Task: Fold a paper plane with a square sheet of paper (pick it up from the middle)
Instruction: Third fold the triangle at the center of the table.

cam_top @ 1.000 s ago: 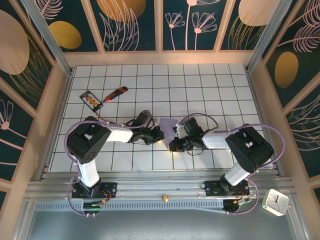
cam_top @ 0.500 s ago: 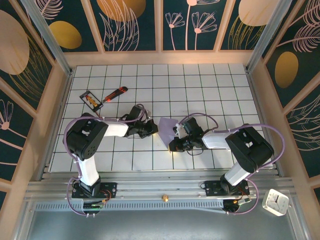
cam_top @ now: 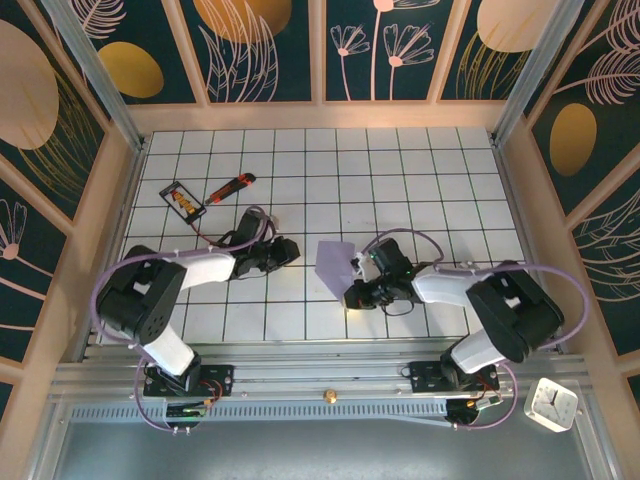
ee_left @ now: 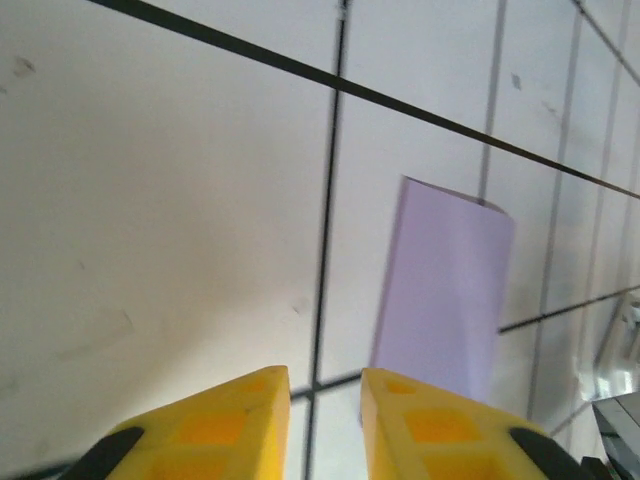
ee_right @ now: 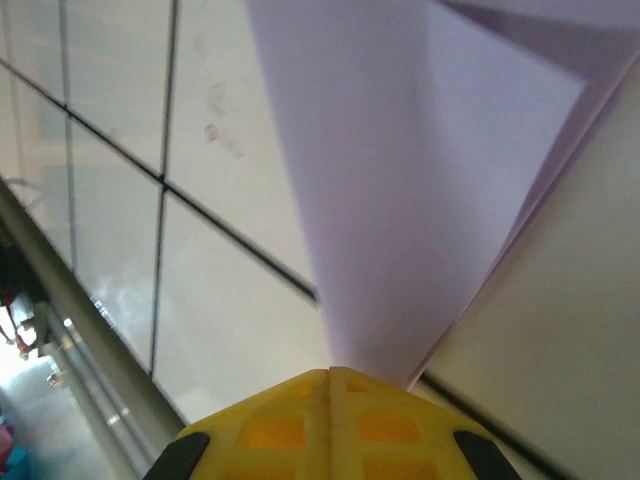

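1. Two grippers sit low over the white gridded table (cam_top: pixel 400 180), towards its near edge.
2. We see the right gripper (ee_right: pixel 330 372) clenched on one edge of the folded lavender sheet of paper (ee_right: pixel 400 200), its yellow fingers pressed together (layers fan apart above them).
3. The sheet sits between the two arms, near the table's middle.
4. The left gripper (ee_left: pixel 325 385) is released, with a narrow gap between its fingers and nothing in it, near the sheet but apart from it.
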